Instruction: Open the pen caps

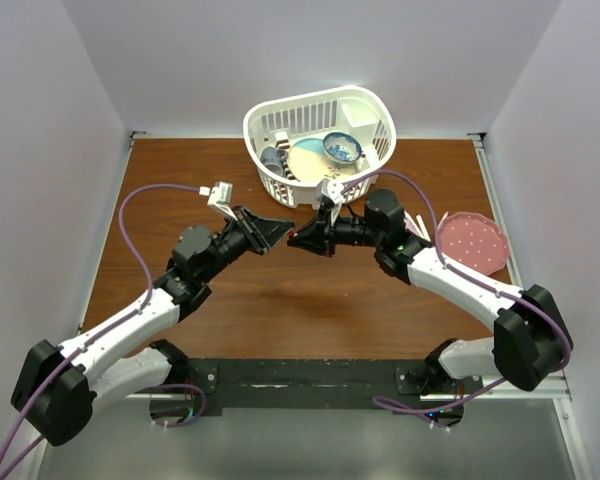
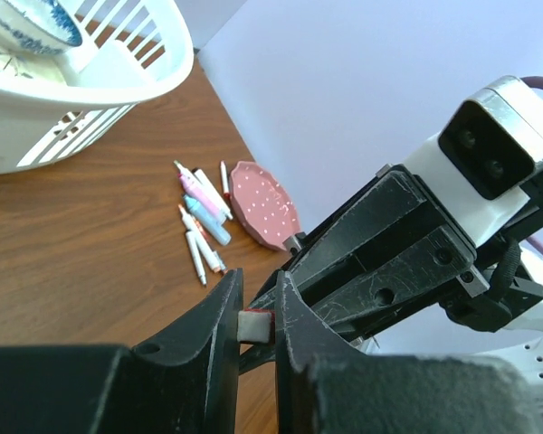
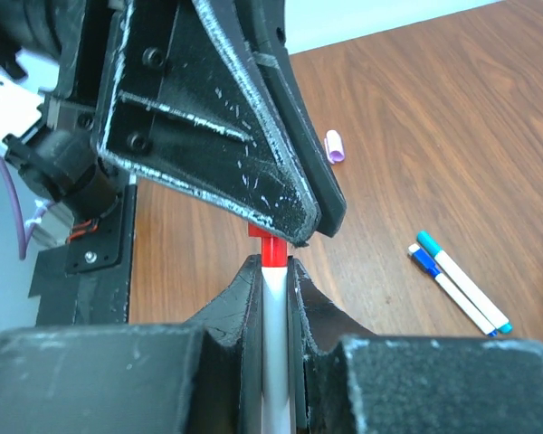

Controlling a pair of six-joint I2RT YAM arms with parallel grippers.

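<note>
My right gripper (image 3: 271,276) is clamped on the white marker barrel (image 3: 273,362). My left gripper (image 2: 253,307) is pinched onto its red cap (image 3: 271,250). Both meet in the air over the middle of the worktop (image 1: 280,320). The marker's long axis runs straight from one gripper to the other, so I judge the cap must be pulled leftward along that line.
</note>
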